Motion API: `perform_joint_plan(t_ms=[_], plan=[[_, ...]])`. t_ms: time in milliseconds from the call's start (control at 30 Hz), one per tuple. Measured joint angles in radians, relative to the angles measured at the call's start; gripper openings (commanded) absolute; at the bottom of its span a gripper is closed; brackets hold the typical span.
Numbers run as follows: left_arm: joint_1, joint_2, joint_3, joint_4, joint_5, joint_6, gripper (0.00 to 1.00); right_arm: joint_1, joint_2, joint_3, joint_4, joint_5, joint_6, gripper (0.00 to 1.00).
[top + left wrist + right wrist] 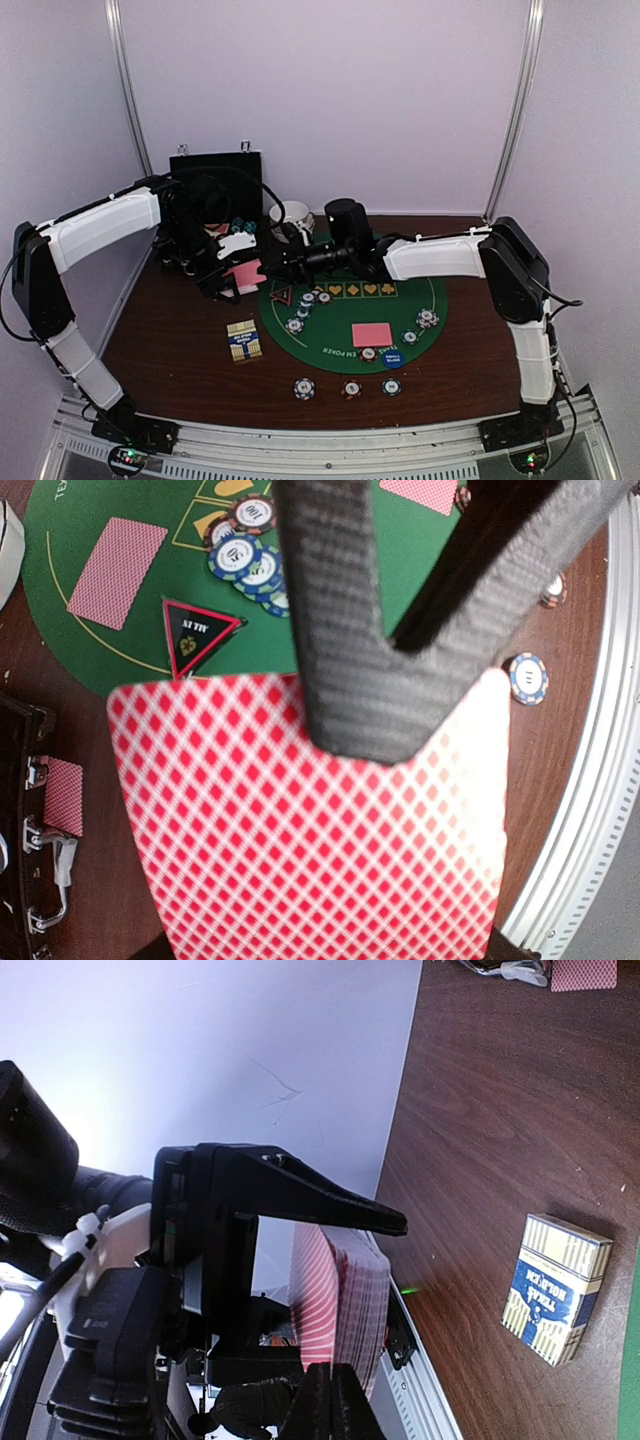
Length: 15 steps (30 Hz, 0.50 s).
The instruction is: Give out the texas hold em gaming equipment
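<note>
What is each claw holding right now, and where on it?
Left claw grips the deck of pink-backed cards, pinched across its width near one end. Right claw is shut at the deck's edge; whether it has a card cannot be told.

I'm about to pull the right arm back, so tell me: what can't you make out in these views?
- Top view: whether the right claw holds a card from the card deck. It is too small and crowded to tell.
- Right wrist: its shut fingers hide their own contact with the deck.
- Left wrist: the right claw covers part of the deck's far end, and the deck's near edge is out of frame.
</note>
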Motion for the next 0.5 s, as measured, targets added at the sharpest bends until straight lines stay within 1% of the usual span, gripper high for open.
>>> perform_joint_plan(t_ms=[300, 500], plan=[[0.0, 0.0, 0.0, 0.004, -0.012, 0.0, 0.0, -0.053, -0.037, -0.053, 0.019, -0.026, 0.019, 0.0], [0.0, 0.0, -0.009, 0.0, -0.024, 0.0, 0.0, -0.132, -0.052, -0.078, 0.038, -0.028, 0.024, 0.0]])
